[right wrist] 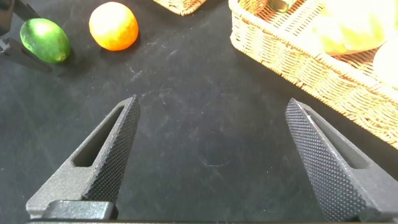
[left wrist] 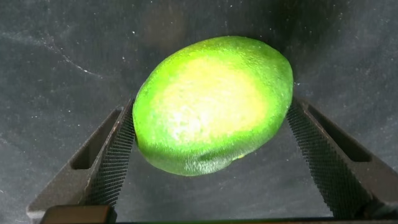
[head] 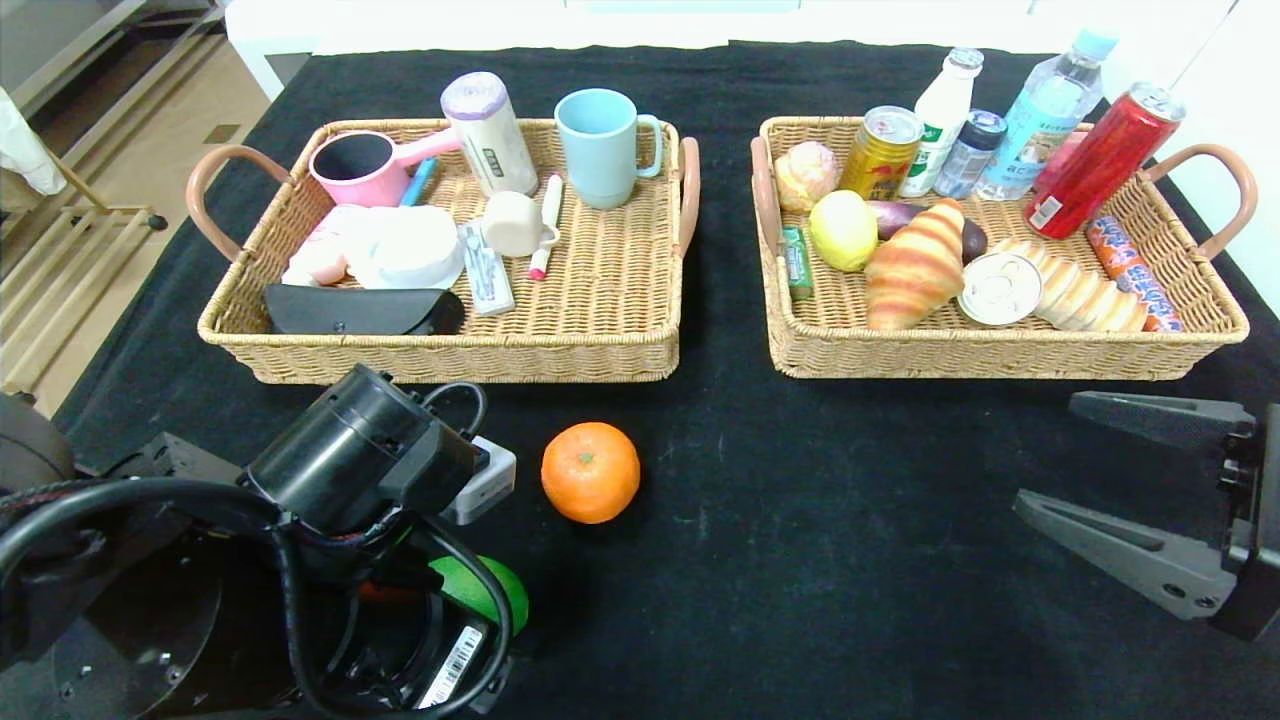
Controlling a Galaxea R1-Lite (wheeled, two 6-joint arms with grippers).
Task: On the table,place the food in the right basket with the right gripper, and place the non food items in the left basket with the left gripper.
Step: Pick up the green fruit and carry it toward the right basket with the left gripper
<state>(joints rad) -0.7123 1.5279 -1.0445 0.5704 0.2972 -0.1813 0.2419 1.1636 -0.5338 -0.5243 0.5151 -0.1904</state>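
Note:
A green lime [left wrist: 211,102] lies between my left gripper's [left wrist: 210,107] jaws, and the jaws are still open around it. In the head view the lime [head: 492,592] shows under my left wrist at the table's front left. An orange [head: 590,472] sits on the black cloth just beyond it, in front of the left basket [head: 600,345]. My right gripper [head: 1045,455] is open and empty over bare cloth at the front right, below the right basket [head: 1000,360]. The right wrist view shows the lime [right wrist: 45,40] and the orange [right wrist: 113,26] farther off.
The left basket holds a blue mug [head: 603,146], a pink cup [head: 362,167], a black case [head: 360,311] and other non-food items. The right basket holds a croissant [head: 915,265], a lemon [head: 843,230], a red can [head: 1095,165], bottles and other food.

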